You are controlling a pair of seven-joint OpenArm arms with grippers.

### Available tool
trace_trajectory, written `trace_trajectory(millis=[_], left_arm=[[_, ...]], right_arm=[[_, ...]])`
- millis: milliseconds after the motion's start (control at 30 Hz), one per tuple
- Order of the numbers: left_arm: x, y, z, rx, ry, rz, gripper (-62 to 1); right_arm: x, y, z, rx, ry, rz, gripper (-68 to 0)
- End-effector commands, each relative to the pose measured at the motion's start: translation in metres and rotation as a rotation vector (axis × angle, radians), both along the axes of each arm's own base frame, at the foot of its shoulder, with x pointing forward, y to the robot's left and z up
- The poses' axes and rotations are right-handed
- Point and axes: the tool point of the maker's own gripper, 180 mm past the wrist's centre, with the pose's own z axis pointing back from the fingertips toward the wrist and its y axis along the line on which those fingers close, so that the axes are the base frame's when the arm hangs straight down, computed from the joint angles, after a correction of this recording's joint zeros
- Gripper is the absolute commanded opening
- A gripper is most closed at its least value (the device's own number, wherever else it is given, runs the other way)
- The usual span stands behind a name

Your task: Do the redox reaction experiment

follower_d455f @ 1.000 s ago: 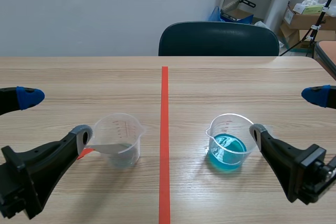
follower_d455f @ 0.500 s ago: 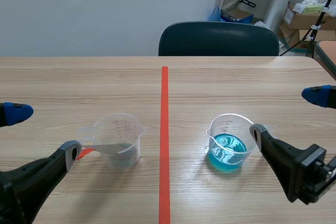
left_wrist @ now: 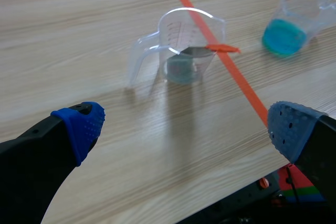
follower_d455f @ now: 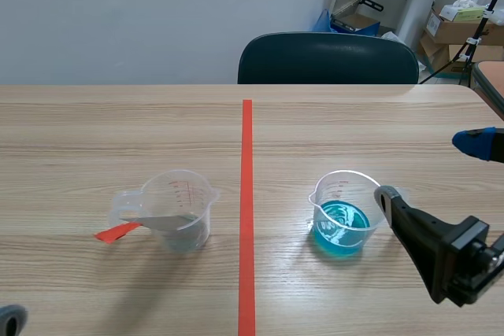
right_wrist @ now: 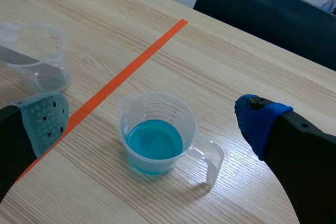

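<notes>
The left gripper [left_wrist: 184, 123] has thick black fingers [left_wrist: 31, 156] with blue dotted pads [left_wrist: 80, 123]. The right gripper [right_wrist: 152, 121] is black too, with a blue pad [right_wrist: 260, 120] at three o'clock and a grey-green pad [right_wrist: 46, 116] at nine.

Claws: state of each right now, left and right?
Left claw: open, holding nothing.
Right claw: open, holding nothing.

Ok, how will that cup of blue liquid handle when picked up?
Likely light: the clear plastic cup is under half full. Its thin walls may flex when squeezed. Open-topped, so the blue liquid could slosh if tilted.
</notes>
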Motion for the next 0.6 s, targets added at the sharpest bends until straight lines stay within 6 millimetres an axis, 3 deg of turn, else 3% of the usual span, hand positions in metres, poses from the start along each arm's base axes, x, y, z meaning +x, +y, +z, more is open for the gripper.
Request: trace_trajectory(millis=[0, 133, 267, 567], left_arm=[[-0.002, -0.001, 0.007, -0.012, -0.013, 0.01, 1.4], [-0.014, 0.009, 0.005, 0.013, 0.03, 0.044, 1.4], [-0.009, 0.004, 0.016, 0.014, 0.0, 0.03, 1.4], [0.003, -0.015, 0.042, -0.012, -0.075, -0.017, 1.4]], right_arm=[[0.006, 0.0, 0.012, -0.011, -0.05, 0.007, 0.4], [0.01, 0.001, 0.016, -0.035, -0.074, 0.024, 0.4], [0.015, 0.009, 0.022, -0.045, -0.099, 0.077, 0.4], [0.021, 0.056, 0.028, -0.115, -0.17, 0.285, 0.4]])
